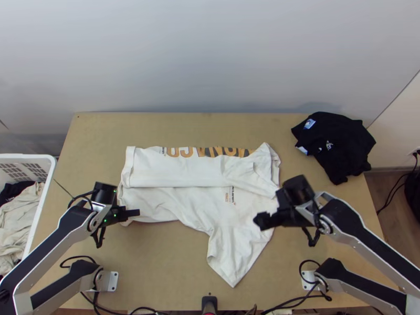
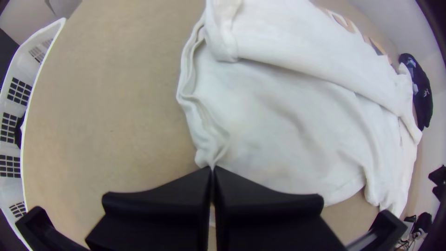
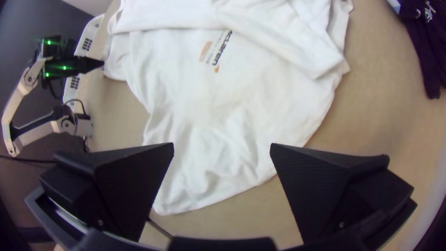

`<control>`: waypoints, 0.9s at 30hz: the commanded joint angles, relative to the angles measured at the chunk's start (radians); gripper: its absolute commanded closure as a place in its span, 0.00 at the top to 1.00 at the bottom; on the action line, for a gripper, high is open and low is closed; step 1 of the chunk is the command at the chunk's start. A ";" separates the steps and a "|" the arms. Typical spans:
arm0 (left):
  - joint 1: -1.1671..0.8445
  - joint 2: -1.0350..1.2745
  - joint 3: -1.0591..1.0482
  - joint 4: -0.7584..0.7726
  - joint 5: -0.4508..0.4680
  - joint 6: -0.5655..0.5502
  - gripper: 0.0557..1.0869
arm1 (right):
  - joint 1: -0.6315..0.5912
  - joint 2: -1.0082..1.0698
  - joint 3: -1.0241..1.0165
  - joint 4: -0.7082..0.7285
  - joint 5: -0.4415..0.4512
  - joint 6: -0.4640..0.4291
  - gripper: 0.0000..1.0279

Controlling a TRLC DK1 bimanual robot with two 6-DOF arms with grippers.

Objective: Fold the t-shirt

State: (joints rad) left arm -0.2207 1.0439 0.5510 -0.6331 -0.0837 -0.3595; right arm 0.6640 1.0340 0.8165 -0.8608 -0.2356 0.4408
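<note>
Far left, white basket [image 1: 26,156] holding loose clothes [image 1: 23,210], cut off by the edge of the top view, so its full load can't be told. Next, left gripper [image 2: 212,168] at the near corner of the hem: jaws together, clamped on a pinch of cloth. Likely chosen as a firm corner, to carry the near side over or keep the hem from sliding. How many layers are in the pinch, can't tell; the bite itself is buried between the fingers. White t-shirt [image 1: 199,202] mid-table, hem to the left, shoulders to the right. Its far side is turned in over the body in a long flap, probably to set the width of the bundle; the near side lies spread, near sleeve [image 1: 231,257] sticking out toward the table's near edge. Orange lettering [image 1: 207,152] runs partly under the flap, cut short by it. Collar hard to make out among the creases at the right end. Right gripper [image 3: 223,146] over the near sleeve and shoulder, jaws wide apart, nothing between them; placed, I judge, to take that end so both can lift the near side together. It covers some shirt in the top view. Far right, dark garment [image 1: 336,142] in a loose heap, its layers impossible to sort out.
</note>
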 commanded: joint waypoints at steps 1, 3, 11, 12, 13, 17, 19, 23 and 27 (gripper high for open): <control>0.000 0.010 0.029 0.023 -0.042 -0.001 0.04 | 0.135 0.015 -0.030 -0.060 -0.073 -0.028 0.94; 0.001 0.030 0.036 0.026 -0.050 -0.002 0.04 | 0.183 0.035 -0.030 -0.061 -0.080 -0.034 0.94; -0.005 0.105 0.058 0.049 -0.071 -0.016 0.04 | 0.465 0.175 -0.037 0.006 -0.070 -0.065 0.94; -0.005 0.108 0.063 0.049 -0.073 -0.018 0.04 | 0.496 0.196 -0.039 0.025 -0.057 -0.067 0.94; -0.005 0.108 0.067 0.047 -0.077 -0.021 0.04 | 0.522 0.213 -0.037 0.042 -0.045 -0.067 0.94; -0.002 0.097 0.069 0.030 -0.087 -0.021 0.04 | 0.588 0.265 -0.027 0.117 -0.025 -0.063 0.94; 0.001 0.085 0.061 0.027 -0.088 -0.019 0.04 | 0.615 0.299 -0.014 0.129 -0.018 -0.067 0.94; 0.007 0.071 0.049 0.029 -0.088 -0.022 0.04 | 0.641 0.354 0.016 0.135 -0.008 -0.096 0.94; 0.012 0.067 0.047 0.030 -0.087 -0.030 0.04 | 0.674 0.397 0.042 0.134 0.019 -0.114 0.94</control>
State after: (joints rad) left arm -0.2165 1.1206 0.6044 -0.6029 -0.1692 -0.3824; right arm 1.2667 1.3502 0.8227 -0.7425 -0.2501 0.3542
